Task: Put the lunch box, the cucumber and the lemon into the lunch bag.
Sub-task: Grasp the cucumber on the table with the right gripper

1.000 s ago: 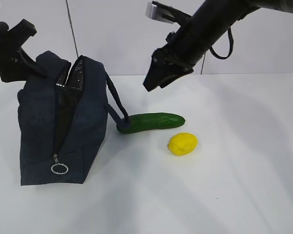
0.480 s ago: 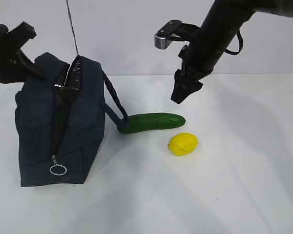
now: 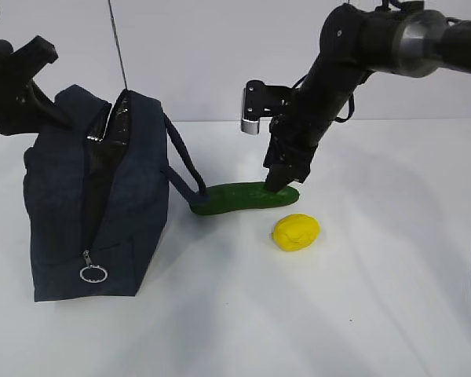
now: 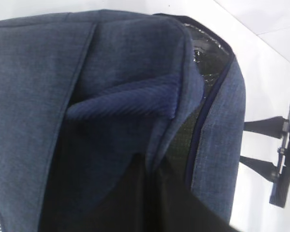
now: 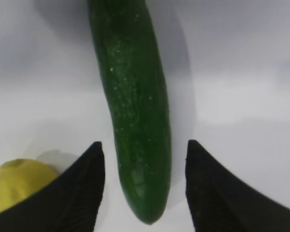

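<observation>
Right arm is angled steeply down, right gripper (image 3: 281,182) spread wide, holding nothing. The cucumber (image 5: 135,106) lies on the table (image 3: 377,275) between its fingertips (image 5: 82,188), clear of both; the lemon (image 3: 296,232) sits just beside. Left gripper is shut; it is at the lunch bag (image 3: 94,204).

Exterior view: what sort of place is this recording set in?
Most likely a lab tabletop staged for robot trials, not a kitchen. A bare white table against a plain panelled wall holds only a lunch bag, a cucumber and a lemon, with two black robot arms working over them.
</observation>
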### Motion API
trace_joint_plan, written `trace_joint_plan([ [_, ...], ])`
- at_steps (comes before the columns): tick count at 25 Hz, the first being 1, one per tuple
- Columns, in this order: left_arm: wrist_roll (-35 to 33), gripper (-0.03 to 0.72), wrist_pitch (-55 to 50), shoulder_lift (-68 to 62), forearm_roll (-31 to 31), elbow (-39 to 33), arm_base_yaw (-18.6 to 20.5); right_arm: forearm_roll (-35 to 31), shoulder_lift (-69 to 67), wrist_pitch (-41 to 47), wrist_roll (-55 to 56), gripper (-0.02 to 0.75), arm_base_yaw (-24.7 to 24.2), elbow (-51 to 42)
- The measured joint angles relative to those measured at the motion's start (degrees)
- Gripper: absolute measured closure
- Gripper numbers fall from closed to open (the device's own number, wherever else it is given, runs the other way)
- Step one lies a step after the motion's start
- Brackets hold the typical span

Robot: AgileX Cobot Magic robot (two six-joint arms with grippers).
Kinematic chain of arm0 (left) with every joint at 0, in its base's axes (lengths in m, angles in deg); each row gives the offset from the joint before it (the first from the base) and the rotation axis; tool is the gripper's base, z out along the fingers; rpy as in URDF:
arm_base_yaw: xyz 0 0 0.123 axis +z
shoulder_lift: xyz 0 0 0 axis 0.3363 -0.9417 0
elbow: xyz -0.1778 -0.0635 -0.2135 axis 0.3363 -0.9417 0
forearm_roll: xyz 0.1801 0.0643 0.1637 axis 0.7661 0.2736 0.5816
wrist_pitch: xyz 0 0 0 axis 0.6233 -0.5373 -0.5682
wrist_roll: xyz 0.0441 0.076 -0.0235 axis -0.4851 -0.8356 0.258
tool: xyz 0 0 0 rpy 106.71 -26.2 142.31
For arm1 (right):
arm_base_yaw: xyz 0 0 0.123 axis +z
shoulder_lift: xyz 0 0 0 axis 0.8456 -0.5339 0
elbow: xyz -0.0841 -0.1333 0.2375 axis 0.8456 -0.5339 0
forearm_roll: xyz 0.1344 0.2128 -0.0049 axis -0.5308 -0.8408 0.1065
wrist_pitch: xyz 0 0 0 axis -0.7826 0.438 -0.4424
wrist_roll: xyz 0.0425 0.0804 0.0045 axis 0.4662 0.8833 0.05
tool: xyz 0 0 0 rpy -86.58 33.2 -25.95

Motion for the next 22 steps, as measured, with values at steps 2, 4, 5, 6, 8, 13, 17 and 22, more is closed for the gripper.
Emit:
trace_joint_plan([
  [2,0.0,0.694,0.0,0.0,0.0,0.0,0.0,-0.1,-1.7,-0.1,-0.1,0.325,0.0,1.8],
  [4,0.0,0.694,0.0,0.0,0.0,0.0,0.0,-0.5,-2.8,0.2,-0.3,0.325,0.0,4.2],
  [5,0.0,0.694,0.0,0.0,0.0,0.0,0.0,-0.5,-3.3,0.6,-0.4,0.325,0.0,5.2],
  [6,0.0,0.694,0.0,0.0,0.0,0.0,0.0,-0.8,-3.7,0.9,-0.5,0.325,0.0,5.9],
  [8,0.0,0.694,0.0,0.0,0.0,0.0,0.0,-1.1,-3.9,1.2,-0.9,0.325,0.0,6.3],
  [13,0.0,0.694,0.0,0.0,0.0,0.0,0.0,-1.4,-3.9,2.9,-1.1,0.307,0.0,6.5],
  [17,0.0,0.694,0.0,0.0,0.1,0.0,0.0,-2.2,-3.9,4.3,-1.1,0.185,0.0,6.7],
  [22,-0.1,0.694,0.0,0.0,0.1,0.0,0.0,-2.3,-4.0,4.1,-1.7,0.125,0.0,6.7],
])
